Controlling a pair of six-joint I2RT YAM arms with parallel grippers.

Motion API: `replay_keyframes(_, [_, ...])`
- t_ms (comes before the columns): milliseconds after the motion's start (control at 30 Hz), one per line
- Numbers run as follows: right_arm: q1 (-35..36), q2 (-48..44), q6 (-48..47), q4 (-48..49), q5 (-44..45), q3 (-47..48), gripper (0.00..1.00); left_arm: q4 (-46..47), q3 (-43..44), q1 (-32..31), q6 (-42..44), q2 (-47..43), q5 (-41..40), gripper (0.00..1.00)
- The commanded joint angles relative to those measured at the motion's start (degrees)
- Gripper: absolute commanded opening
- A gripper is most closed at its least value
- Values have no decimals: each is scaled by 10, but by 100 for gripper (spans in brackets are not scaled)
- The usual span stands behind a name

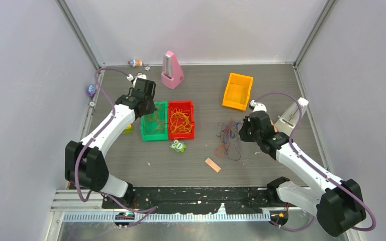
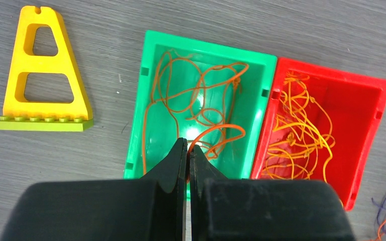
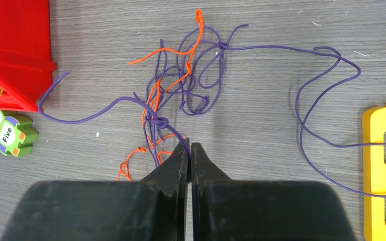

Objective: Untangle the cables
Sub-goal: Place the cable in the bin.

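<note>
From above, the left claw (image 1: 150, 111) hung over the green bin (image 1: 145, 131), which stood against the red bin (image 1: 190, 131). The right claw (image 1: 242, 131) was low over the loose cables (image 1: 227, 136) on the table (image 1: 201, 95), likely so that one colour could be drawn out while the rest lay flat. There was bare table in front of the tangle, but an orange bin (image 1: 237, 91) stood close behind it. In the left wrist view the jaws were pressed together, and an orange strand (image 2: 226, 128) seemed to spring from their tips and arch over the green bin, where more orange wire lay. A yellow block (image 2: 45, 108) lay well off to the side. In the right wrist view the jaws were likewise closed, apparently nipping a purple strand (image 3: 173, 133) just below a knot (image 3: 158, 122). The red bin's corner and an owl block (image 3: 7, 133) crowded one side, and open table lay beyond.
</note>
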Motion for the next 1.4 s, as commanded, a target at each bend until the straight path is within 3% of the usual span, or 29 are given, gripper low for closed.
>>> replay_keyframes(0, [-4, -13, -3, 9, -5, 9, 6, 53, -5, 17, -18, 21, 23, 0])
replay_keyframes(133, [-3, -19, -2, 8, -7, 6, 6, 66, -8, 27, -19, 70, 9, 0])
replay_keyframes(367, [-5, -24, -2, 1, -2, 7, 6, 21, 41, 43, -36, 200, 56, 0])
replay_keyframes(667, [-5, -19, -1, 0, -5, 4, 6, 7, 65, 43, -18, 228, 64, 2])
replay_keyframes(1000, [-5, 0, -7, 3, -30, 17, 6, 23, 21, 43, 24, 96, 73, 32])
replay_keyframes(1233, [-5, 47, -10, 8, -68, 27, 6, 29, -9, 41, 15, 20, 116, 97])
replay_keyframes(1367, [-4, 63, -9, 9, -89, 29, 6, 31, -34, 37, 17, -40, 136, 100])
